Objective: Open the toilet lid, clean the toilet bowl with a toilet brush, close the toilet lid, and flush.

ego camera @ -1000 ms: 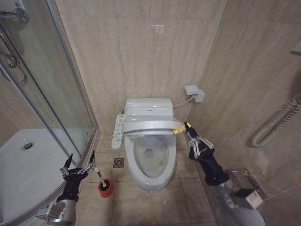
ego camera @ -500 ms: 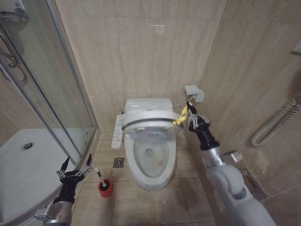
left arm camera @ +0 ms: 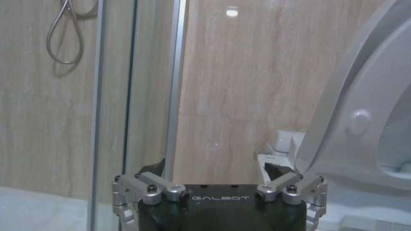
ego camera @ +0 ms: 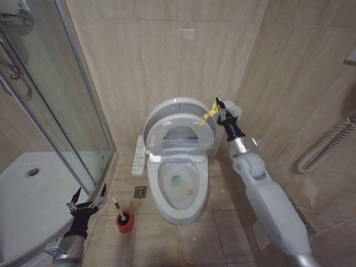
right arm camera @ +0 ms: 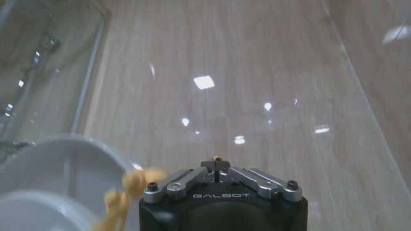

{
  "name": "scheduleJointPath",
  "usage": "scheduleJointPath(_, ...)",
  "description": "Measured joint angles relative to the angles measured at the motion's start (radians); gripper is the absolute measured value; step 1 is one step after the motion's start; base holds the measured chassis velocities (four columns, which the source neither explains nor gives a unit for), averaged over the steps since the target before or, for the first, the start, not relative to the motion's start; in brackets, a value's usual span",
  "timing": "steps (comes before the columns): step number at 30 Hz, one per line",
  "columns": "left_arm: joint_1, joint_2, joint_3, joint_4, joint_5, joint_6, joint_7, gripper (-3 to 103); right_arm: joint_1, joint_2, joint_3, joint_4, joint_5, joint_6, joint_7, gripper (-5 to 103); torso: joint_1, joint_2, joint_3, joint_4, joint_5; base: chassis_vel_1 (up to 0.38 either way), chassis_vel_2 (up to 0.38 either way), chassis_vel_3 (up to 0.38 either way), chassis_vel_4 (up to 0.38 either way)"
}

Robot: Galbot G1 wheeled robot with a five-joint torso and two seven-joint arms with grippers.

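Yellow ribbon (ego camera: 205, 118) runs taut from the right side of the toilet seat ring up to the right gripper (ego camera: 218, 105), whose fingers are pinched together on the ribbon's end; the right wrist view shows them closed to a point with the ribbon (right arm camera: 132, 185) trailing off beside them. The lid stands raised and tilted back, just beside and slightly below that gripper, with the seat ring (ego camera: 181, 136) lifted along with it. Below and well apart from the gripper lies the open toilet bowl (ego camera: 178, 186).

The left gripper (ego camera: 87, 198) hangs low near the shower enclosure, fingers spread wide and empty. Just beside it, toward the bowl, the toilet brush (ego camera: 118, 207) stands in its red holder (ego camera: 124, 222); the black head is probably sunk in the cup, though the view is too coarse to be sure.

The floor (ego camera: 167, 239) is beige tile, the walls the same, with a glass shower screen (ego camera: 50, 94) and white shower tray (ego camera: 28, 206) beyond the left gripper.

Half a second ago the lid was only partly raised; now it is steeper, and the right gripper has climbed higher toward the wall.
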Motion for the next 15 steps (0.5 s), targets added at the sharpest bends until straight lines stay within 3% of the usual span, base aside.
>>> scheduleJointPath(6, -0.01, 0.009, -0.006, 0.026, -0.008, -0.001, 0.0, 100, 0.123, 0.023, -0.03, -0.207, 0.005, 0.031, -0.037, 0, 0.0, 0.0, 0.0, -0.0003, -0.0001, 0.0, 0.0, 0.0, 0.0)
scheduleJointPath(15, -0.008, 0.007, -0.008, 0.028, -0.011, -0.007, 0.0, 100, 0.224, 0.01, -0.068, -0.326, 0.021, 0.026, -0.054, 0, 0.0, 0.0, 0.0, -0.0004, 0.0002, 0.0, 0.0, 0.0, 0.0)
